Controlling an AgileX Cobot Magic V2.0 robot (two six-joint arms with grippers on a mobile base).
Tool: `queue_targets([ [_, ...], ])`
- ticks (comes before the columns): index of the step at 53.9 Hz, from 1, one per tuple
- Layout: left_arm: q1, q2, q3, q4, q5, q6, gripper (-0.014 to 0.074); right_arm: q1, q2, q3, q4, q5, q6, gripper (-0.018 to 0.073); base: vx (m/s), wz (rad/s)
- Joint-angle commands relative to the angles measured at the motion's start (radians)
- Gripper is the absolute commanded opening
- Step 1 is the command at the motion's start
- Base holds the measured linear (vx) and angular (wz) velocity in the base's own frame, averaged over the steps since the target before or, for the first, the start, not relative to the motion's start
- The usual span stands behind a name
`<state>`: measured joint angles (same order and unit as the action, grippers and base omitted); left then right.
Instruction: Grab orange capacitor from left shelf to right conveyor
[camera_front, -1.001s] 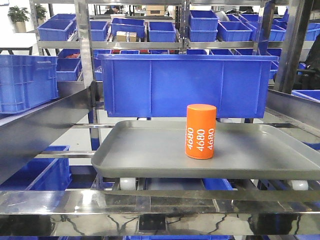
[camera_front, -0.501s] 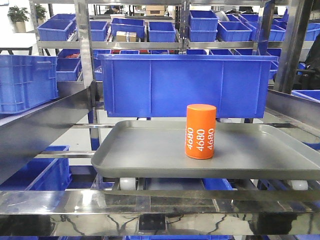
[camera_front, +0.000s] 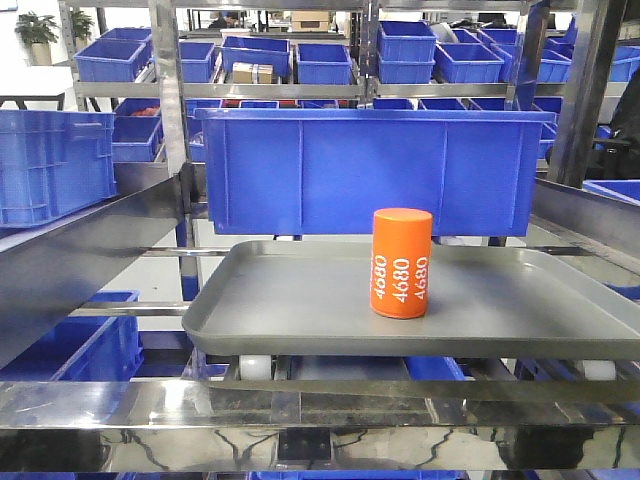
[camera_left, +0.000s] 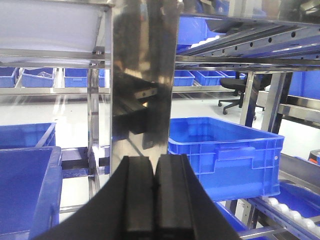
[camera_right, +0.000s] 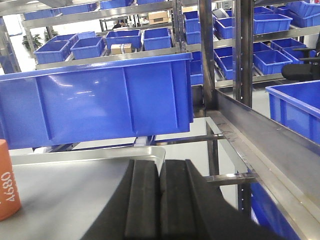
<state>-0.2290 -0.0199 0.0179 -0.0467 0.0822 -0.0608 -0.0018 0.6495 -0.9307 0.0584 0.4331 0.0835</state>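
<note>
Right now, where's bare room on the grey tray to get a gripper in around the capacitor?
Wide bare patch of the grey tray: left of the orange capacitor, out to the rim. Similar patch to its right. Crowded behind: large blue bin spans the back.

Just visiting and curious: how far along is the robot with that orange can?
Nothing done yet: the orange capacitor stands upright on the grey tray, untouched. The right gripper, shut, is near it; the left gripper is shut too. Grabbing and carrying are left.
</note>
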Motion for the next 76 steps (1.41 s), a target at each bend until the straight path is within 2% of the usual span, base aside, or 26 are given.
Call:
queue_targets([
  [1, -0.008, -0.005, -0.03, -0.005, -0.082, -0.006, -0.0006, -0.006, 0.0, -0.032, -0.006, -0.086, -0.011, 0.0058, 0.0, 0.0],
  [7, -0.008, -0.005, -0.03, -0.005, -0.082, -0.006, -0.0006, -0.006, 0.0, -0.032, -0.006, -0.086, -0.045, 0.0165, 0.0, 0.0],
  [12, -0.008, -0.005, -0.03, -0.005, -0.082, -0.006, -0.0006, -0.006, 0.0, -0.032, -0.002, -0.085, -0.083, 0.0312, 0.0, 0.0],
  [21, -0.008, -0.005, -0.03, -0.005, -0.082, -0.006, -0.0006, -0.006, 0.0, -0.032, -0.002, -0.103, -0.083, 0.0568, 0.0, 0.0],
  [29, -0.008, -0.005, -0.03, -0.005, -0.082, -0.006, -0.0006, -0.006, 0.0, -0.032, 0.042, -0.13, -0.074, 0.0676, 0.0, 0.0],
  [34, -0.008, -0.005, -0.03, -0.005, -0.082, -0.006, -0.0006, -0.006, 0.003, -0.032, 0.092, -0.125, -0.103, 0.068, 0.0, 0.0],
  [38, -0.008, -0.005, -0.03, -0.005, -0.082, -0.006, -0.0006, 0.009, 0.01, -0.032, 0.166, -0.114, -0.175, 0.0671, 0.0, 0.0],
  [48, -0.008, -0.005, -0.03, -0.005, -0.082, -0.006, -0.0006, 0.169, 0.09, -0.034, 0.353, -0.129, -0.4, 0.0638, 0.0, 0.0],
  [53, -0.008, -0.005, -0.03, -0.005, -0.082, -0.006, -0.0006, 0.234, 0.144, -0.034, 0.426, -0.164, -0.462, 0.0624, 0.0, 0.0],
  [65, -0.008, -0.005, -0.03, -0.005, -0.082, -0.006, -0.0006, 0.311, 0.276, -0.066, 0.497, -0.178, -0.577, 0.0612, 0.0, 0.0],
  [76, -0.008, -0.005, -0.03, -0.005, -0.082, -0.006, -0.0006, 0.343, 0.4, -0.189, 0.501, -0.125, -0.591, 0.0608, 0.0, 0.0],
])
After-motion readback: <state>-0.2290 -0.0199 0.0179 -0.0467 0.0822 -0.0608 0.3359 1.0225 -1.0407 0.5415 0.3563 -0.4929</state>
